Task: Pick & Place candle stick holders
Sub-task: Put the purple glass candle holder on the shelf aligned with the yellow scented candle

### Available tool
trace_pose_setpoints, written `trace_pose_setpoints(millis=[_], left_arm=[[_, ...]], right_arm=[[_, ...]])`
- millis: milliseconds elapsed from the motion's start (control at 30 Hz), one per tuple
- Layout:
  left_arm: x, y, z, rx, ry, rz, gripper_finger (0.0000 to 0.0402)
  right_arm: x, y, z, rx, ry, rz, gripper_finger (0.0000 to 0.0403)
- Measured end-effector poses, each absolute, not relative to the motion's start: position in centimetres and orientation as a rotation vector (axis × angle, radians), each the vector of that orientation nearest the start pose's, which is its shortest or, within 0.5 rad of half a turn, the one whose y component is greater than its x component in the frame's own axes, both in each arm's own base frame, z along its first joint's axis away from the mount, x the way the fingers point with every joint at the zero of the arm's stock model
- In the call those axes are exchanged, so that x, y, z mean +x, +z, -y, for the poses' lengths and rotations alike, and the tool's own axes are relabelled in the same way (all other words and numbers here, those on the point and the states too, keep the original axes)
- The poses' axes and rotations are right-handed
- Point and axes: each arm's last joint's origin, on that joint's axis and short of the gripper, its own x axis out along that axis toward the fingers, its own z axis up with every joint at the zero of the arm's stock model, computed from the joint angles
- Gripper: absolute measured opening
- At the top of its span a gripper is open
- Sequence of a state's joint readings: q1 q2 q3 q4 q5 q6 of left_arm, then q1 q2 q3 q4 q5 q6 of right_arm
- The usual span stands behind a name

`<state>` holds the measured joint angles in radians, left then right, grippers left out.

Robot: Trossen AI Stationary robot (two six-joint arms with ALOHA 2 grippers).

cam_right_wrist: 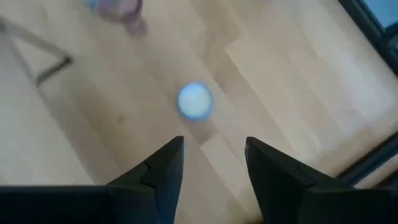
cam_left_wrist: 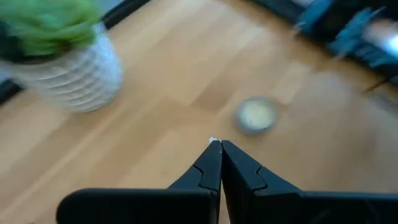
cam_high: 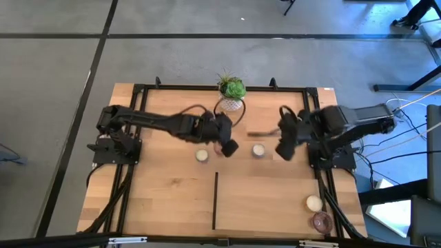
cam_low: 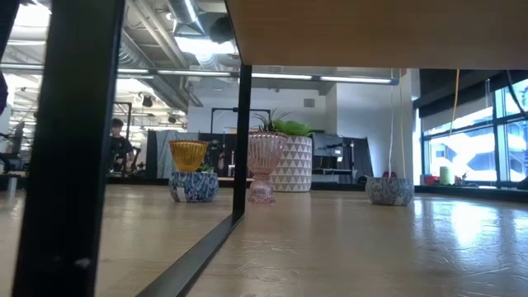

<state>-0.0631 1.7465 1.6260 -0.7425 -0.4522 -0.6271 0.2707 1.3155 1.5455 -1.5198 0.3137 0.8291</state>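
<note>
A: Where are the candle stick holders?
B: Cream ones sit mid-table and; two more at five o'clock.
A: The grippers?
B: Left gripper pinched together, empty; right gripper spread apart above a blurred cream holder.
A: The plant pot?
B: Twelve o'clock, partly behind the left arm.
</note>
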Motion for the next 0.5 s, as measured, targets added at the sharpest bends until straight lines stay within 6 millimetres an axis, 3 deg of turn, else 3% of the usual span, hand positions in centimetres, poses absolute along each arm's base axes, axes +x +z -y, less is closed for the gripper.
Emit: trace_pose_setpoints(millis=[267,500], left_arm=[[36.8,32.7,-4.1,-0.365,0.634,-0.747,0.0002],[35.2,31.8,-7.5,-0.408,0.718,-0.883,0.0003]], right_arm=[[22.5,38.2,-1.4,0.517,-0.612,-0.981,0.0175],[25.1,36.3,0.4,0.552,-0.647,-1.073,0.0175]])
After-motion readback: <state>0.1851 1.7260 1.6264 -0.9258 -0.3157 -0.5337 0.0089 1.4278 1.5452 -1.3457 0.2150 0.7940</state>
